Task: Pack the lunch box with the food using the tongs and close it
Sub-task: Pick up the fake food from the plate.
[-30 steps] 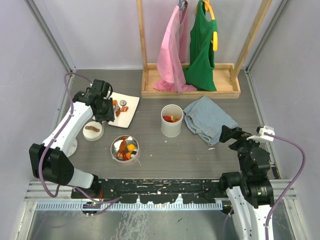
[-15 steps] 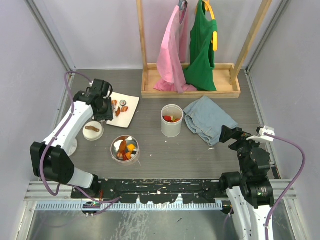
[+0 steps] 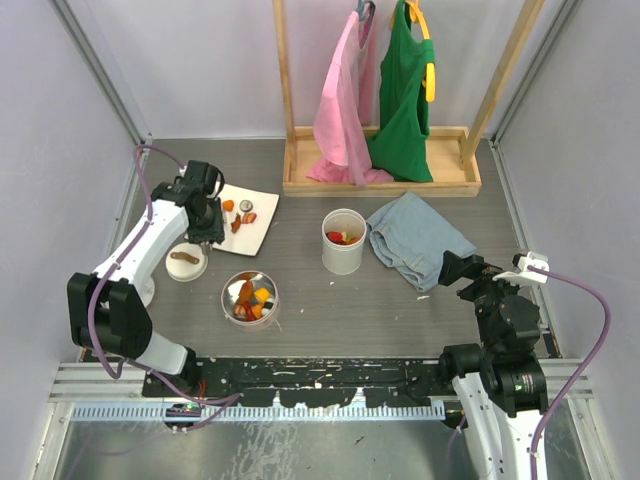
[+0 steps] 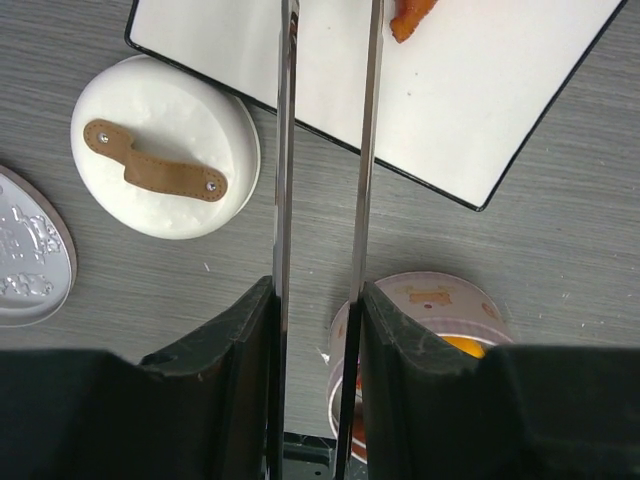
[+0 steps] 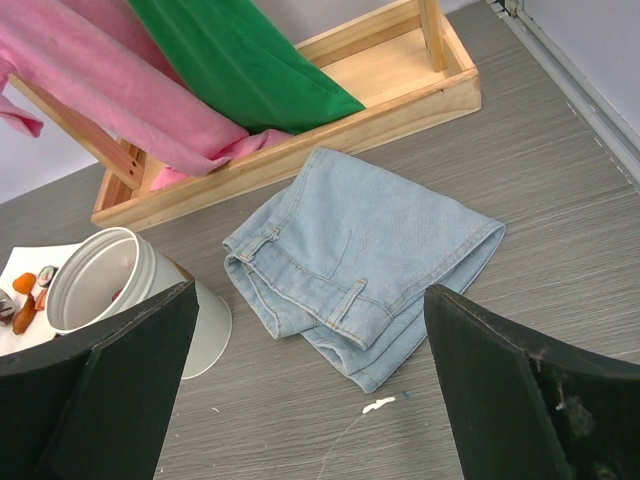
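My left gripper [image 3: 205, 216] [image 4: 318, 300] is shut on the tongs [image 4: 284, 150]. Their two thin metal arms run forward from between my fingers over the white square plate [image 3: 258, 232] [image 4: 480, 110], and their tips are cut off at the top of the left wrist view. Orange, red and dark food pieces [image 3: 238, 213] lie on the plate; one orange piece [image 4: 410, 16] sits beside the right tong arm. The round lunch box [image 3: 250, 298] [image 4: 440, 305] holds orange and brown food. Its white lid [image 3: 186, 261] [image 4: 165, 165] with a brown strap lies apart. My right gripper [image 3: 462, 270] [image 5: 310, 390] is open and holds nothing.
A white cup [image 3: 343, 241] [image 5: 110, 290] stands mid-table with red and yellow bits inside. Folded jeans [image 3: 415, 238] [image 5: 370, 260] lie to its right. A wooden rack [image 3: 380, 175] with pink and green garments fills the back. A pale embossed disc [image 4: 25, 250] lies left of the lid.
My left arm has shifted slightly down, keeping the tongs over the plate, and its jaws squeezed in a touch. The right arm has not moved.
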### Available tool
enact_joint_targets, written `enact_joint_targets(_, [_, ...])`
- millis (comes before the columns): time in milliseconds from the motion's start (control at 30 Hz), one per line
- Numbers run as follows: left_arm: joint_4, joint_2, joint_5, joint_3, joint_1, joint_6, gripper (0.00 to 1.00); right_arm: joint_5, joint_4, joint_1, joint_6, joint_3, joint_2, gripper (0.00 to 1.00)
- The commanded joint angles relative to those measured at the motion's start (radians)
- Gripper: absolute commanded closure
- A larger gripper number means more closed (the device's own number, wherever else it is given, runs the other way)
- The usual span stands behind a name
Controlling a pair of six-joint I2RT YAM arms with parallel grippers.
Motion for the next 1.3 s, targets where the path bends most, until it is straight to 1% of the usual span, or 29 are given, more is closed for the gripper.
enact_joint_targets(0, [0.050, 0.012, 0.001, 0.010, 0.016, 0.014, 0.65, 0.020, 0.054, 0.007, -0.009, 0.008, -0.014, 0.00])
enact_joint_targets(133, [0.057, 0.008, 0.013, -0.011, 0.016, 0.017, 0.65, 0.020, 0.055, 0.008, -0.011, 0.007, -0.012, 0.00])
enact_joint_targets(333, [0.049, -0.008, 0.039, -0.046, 0.016, 0.017, 0.69, 0.021, 0.055, 0.008, -0.011, 0.006, -0.016, 0.00])
enact_joint_targets(500, [0.028, -0.057, 0.036, -0.086, 0.016, 0.029, 0.72, 0.021, 0.055, 0.008, -0.011, 0.006, -0.014, 0.00])
enact_joint_targets(767, [-0.022, -0.165, 0.052, -0.116, 0.016, 0.035, 0.78, 0.021, 0.055, 0.008, -0.009, 0.006, -0.017, 0.00])
enact_joint_targets(1000, [-0.089, -0.294, 0.073, -0.096, 0.016, 0.042, 0.80, 0.021, 0.054, 0.008, -0.006, 0.006, -0.021, 0.00])
enact_joint_targets(1267, [-0.201, -0.428, 0.205, -0.102, 0.005, 0.026, 0.81, 0.023, 0.051, 0.008, -0.003, 0.007, -0.023, 0.00])
